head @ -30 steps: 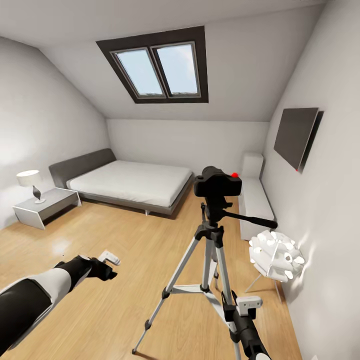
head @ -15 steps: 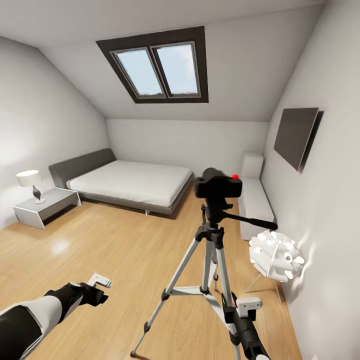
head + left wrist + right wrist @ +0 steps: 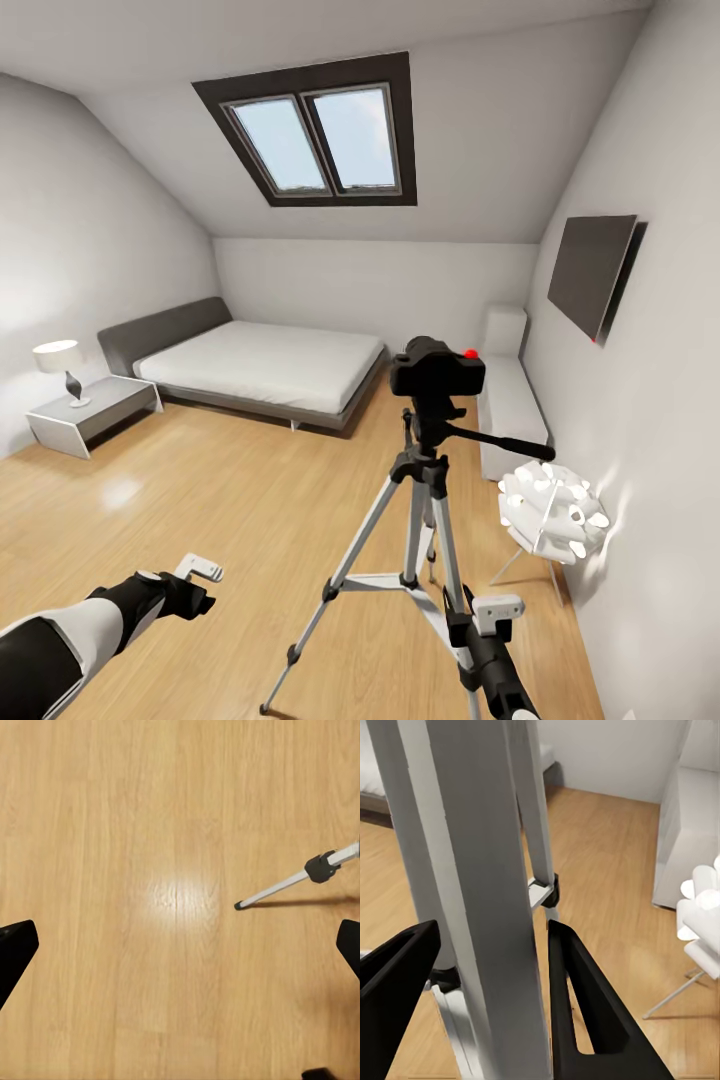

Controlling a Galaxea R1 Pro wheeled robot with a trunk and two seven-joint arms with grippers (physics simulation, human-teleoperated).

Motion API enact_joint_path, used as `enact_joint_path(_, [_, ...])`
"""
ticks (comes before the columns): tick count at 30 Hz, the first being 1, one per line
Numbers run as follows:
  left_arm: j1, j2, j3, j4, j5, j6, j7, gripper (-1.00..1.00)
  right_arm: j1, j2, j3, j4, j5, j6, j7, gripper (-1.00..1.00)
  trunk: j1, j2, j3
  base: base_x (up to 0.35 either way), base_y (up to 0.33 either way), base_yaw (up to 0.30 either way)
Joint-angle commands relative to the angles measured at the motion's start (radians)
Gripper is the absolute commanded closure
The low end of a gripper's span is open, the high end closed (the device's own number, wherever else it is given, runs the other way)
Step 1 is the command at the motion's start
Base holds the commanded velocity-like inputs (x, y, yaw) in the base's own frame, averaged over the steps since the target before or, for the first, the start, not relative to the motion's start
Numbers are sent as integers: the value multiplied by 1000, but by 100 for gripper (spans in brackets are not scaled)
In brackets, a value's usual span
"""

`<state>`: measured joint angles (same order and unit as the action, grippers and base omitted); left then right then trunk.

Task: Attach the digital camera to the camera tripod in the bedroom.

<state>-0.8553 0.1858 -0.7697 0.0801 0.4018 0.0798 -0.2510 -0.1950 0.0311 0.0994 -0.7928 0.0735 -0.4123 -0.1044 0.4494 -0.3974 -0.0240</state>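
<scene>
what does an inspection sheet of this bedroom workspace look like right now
surface: light wood floor, glossy
job's things: small black digital camera sits atop the silver-legged camera tripod
clutter: white spiky floor lamp beside the tripod
grippers: left gripper open over floor; right gripper open, fingers either side of a tripod leg
cables: nothing seen
surroundings: grey low bed, white nightstand with table lamp, dark-framed skylight, dark wall panel

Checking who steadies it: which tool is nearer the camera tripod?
Right. The right tool straddles a camera tripod leg; the left tool hangs over bare floor beside it.
</scene>
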Motion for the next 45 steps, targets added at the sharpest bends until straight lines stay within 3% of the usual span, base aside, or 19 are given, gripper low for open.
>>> enact_joint_path(1, [-1,0,-6,1,11,4,-5,-100,-1,0,3,-2,10,-1,-11,100,1,-3,-2,0,0,0])
enact_joint_path(7, [-1,0,-6,1,11,4,-5,-100,-1,0,3,-2,10,-2,-11,100,1,-3,-2,0,0,0])
enact_joint_path(8, [-1,0,-6,1,11,3,-5,-100,-1,0,3,-2,10,-2,-11,-100,1,-3,-2,0,0,0])
enact_joint_path(38, [1,0,-5,0,11,3,-5,-100,-1,0,4,3,10,-1,-11,-100,1,-3,-2,0,0,0])
enact_joint_path(45, [1,-4,-5,0,51,3,-5,-100,-1,-2,3,101,10,-2,-11,-100,1,-3,-2,0,0,0])
